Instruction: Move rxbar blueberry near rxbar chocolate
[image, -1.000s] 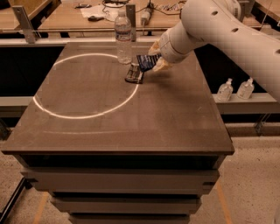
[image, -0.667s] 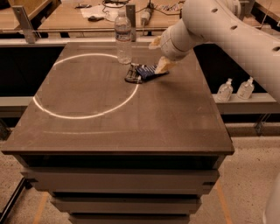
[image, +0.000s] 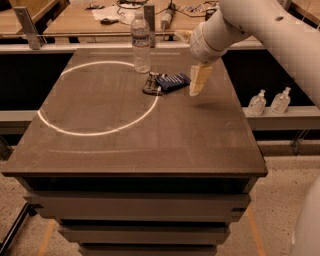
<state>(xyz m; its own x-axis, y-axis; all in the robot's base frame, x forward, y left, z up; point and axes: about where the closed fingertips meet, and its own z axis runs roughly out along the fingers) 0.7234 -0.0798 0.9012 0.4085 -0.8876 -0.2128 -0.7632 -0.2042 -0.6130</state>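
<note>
The rxbar blueberry (image: 172, 81) lies flat on the surface (image: 150, 135); the rxbar chocolate (image: 151, 85) touches its left end; 1 water bottle (image: 141, 42) stands behind it, leftward; the gripper (image: 199, 81) hangs just right of it, pointing down; it is open.

Dark-blue, pale-lettered flat rxbar blueberry wrapper (image: 172, 81) against the blackish flat rxbar chocolate wrapper (image: 151, 85) on the dull-brown worktop (image: 150, 145), cream-coloured gripper (image: 196, 89) hanging just beside them.
</note>
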